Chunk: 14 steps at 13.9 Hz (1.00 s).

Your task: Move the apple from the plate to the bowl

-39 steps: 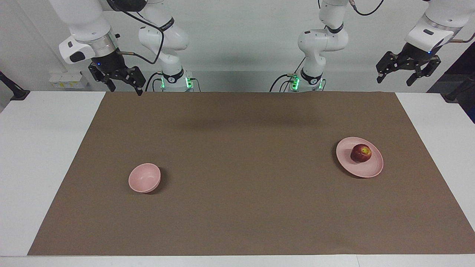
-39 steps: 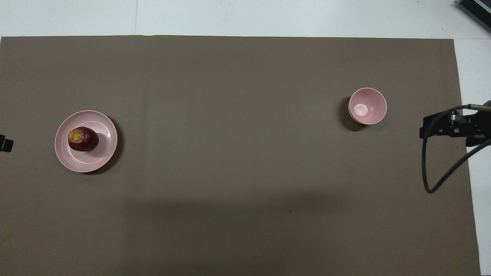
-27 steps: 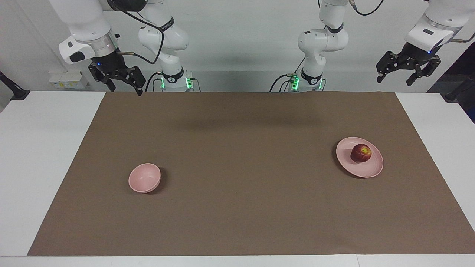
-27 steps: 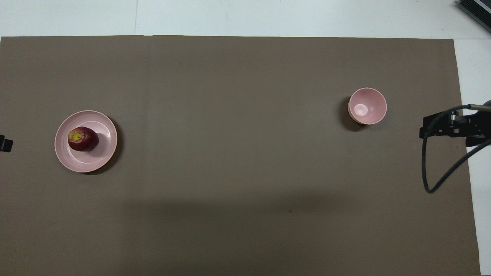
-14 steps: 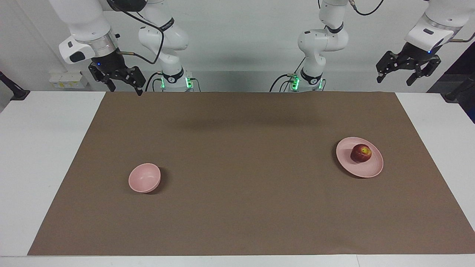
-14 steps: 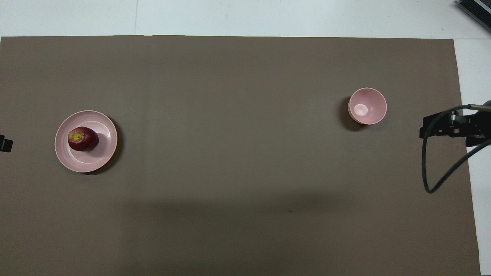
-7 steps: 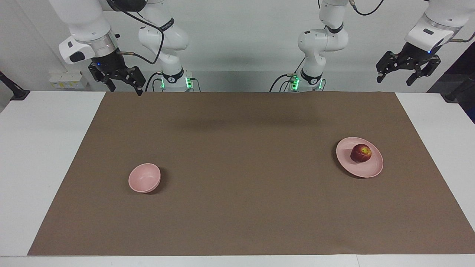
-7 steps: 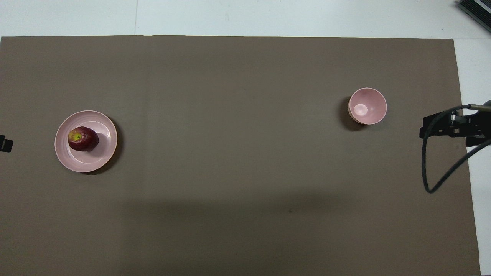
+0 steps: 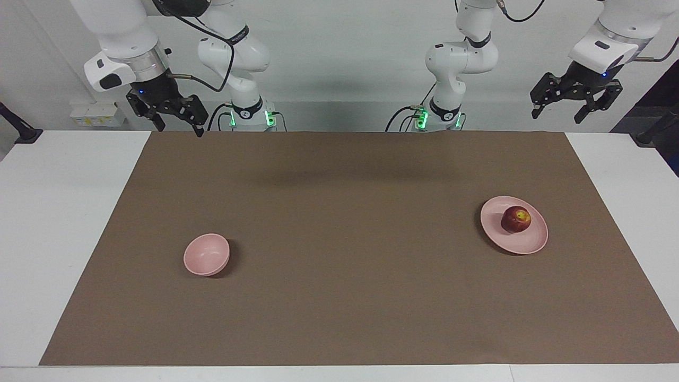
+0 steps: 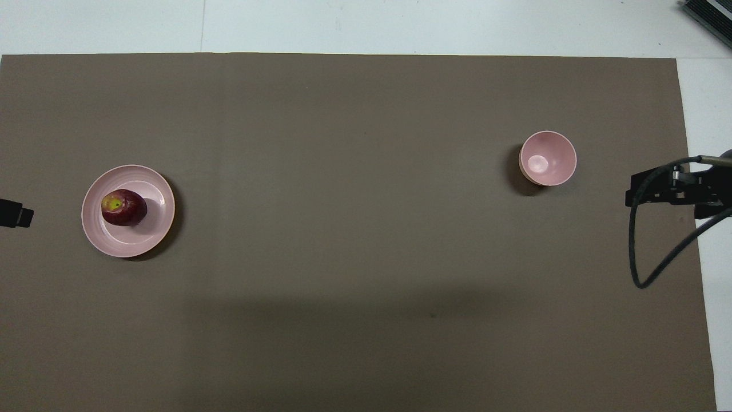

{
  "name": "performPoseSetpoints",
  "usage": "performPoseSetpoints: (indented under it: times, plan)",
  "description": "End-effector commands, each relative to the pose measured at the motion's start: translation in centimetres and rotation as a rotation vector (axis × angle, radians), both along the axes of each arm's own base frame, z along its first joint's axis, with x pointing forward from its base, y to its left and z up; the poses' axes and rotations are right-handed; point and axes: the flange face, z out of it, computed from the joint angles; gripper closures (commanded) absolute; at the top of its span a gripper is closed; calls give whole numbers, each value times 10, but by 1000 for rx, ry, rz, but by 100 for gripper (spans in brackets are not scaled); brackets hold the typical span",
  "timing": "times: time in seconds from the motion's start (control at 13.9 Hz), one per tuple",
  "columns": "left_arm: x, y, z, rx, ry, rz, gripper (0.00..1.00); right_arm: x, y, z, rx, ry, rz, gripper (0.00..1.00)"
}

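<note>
Sitting on the plate (image 9: 525,245) toward the left arm's end of the table, the apple (image 9: 516,219) is what I check first; it is small, round and dark red, with a yellow patch at its top; it lies off the plate's middle, on the part toward the left arm's end. From above, the apple (image 10: 123,207) shows that yellow patch around a small hollow, and it throws a soft shadow across the plate (image 10: 154,229); the plate is flat, pale pink, with a low rim.

I find the bowl (image 9: 206,255) toward the right arm's end, well apart from the plate and a little farther from the robots; it is small, deep, pale pink and holds nothing. The overhead view lets me look straight down into the bowl (image 10: 548,158) to its pale bottom; the facing view gives me its outer wall and its depth.

I can judge the arms better in the facing view; the left gripper (image 9: 572,104) hangs high over the table's edge at its own end, fingers spread wide, holding nothing; the right gripper (image 9: 174,121) waits over the corner of the brown mat (image 9: 339,297), fingers likewise spread and bare. From above I get only a dark tip of the left gripper (image 10: 16,213) and the right gripper (image 10: 669,189) with its looping black cable (image 10: 639,252).

Between plate and bowl I see only bare mat (image 10: 343,200).
</note>
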Motion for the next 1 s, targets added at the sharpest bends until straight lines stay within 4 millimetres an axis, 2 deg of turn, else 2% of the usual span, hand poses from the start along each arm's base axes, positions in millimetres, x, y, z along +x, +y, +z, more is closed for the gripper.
performPoseSetpoints:
  times: [0.0,0.65,0.93]
  plan:
    - [-4,-3,3,-6,-3,-2,0,-6,-11,1,8,1,8,0]
    - [-4,-3,2,-6,-3,-4,0,-3,-13,0,0,-8,-9,0]
    - [-4,-2,2,-6,-1,11,0,-7,0,-3,11,20,-230,0]
